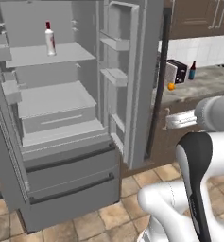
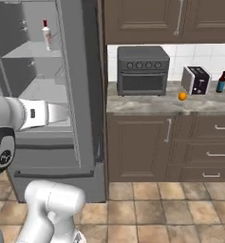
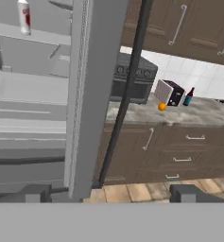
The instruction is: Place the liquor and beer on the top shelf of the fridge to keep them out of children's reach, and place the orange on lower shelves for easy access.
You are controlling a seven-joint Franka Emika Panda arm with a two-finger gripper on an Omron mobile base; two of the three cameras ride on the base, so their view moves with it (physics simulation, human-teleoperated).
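Brown kitchen cabinets back a speckled grey counter (image 2: 147,105) at right, carrying the small bright orange ball (image 2: 182,96) and dark brown bottle (image 2: 221,82) beside a toaster (image 2: 195,80). Upper left, the slim white red-capped bottle (image 1: 49,39) stands on the open grey fridge's (image 1: 132,94) top shelf (image 1: 47,56). Pincer (image 3: 111,194) fingers apart, empty.

Kitchen: fridge (image 1: 61,118), toaster oven (image 2: 142,70), counter (image 2: 147,103), cabinets (image 2: 147,20)
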